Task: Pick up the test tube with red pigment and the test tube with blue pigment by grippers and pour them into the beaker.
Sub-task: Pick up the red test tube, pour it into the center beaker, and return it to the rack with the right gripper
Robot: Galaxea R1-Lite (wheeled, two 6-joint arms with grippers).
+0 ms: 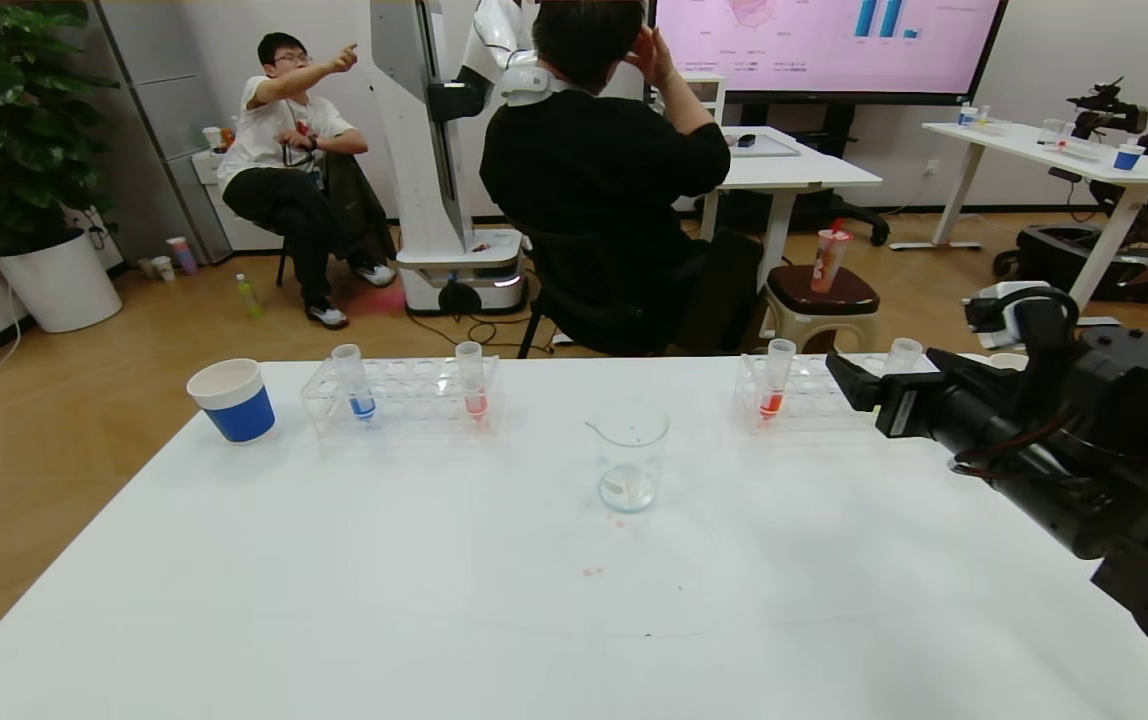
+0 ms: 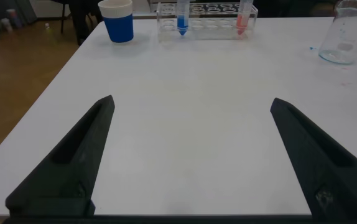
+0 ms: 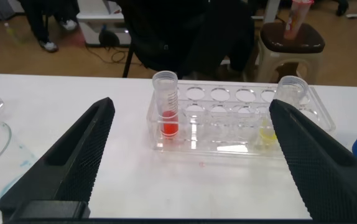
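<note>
The test tube with red pigment [image 1: 773,384] stands upright in a clear rack [image 1: 814,405] at the back right; it also shows in the right wrist view [image 3: 166,106]. My right gripper [image 1: 859,385] is open and empty, just short of that rack, facing it [image 3: 191,106]. The test tube with blue pigment [image 1: 358,384] stands in a second rack [image 1: 404,400] at the back left, also visible in the left wrist view [image 2: 182,15]. The beaker [image 1: 631,455] stands mid-table between the racks. My left gripper [image 2: 192,102] is open and empty over bare table, not seen in the head view.
A paler pinkish-red tube [image 1: 473,384] shares the left rack. A yellow-green tube [image 3: 288,112] stands in the right rack. A blue-and-white paper cup [image 1: 232,400] sits left of the left rack. Small pink drops [image 1: 592,571] mark the table before the beaker. People sit behind the table.
</note>
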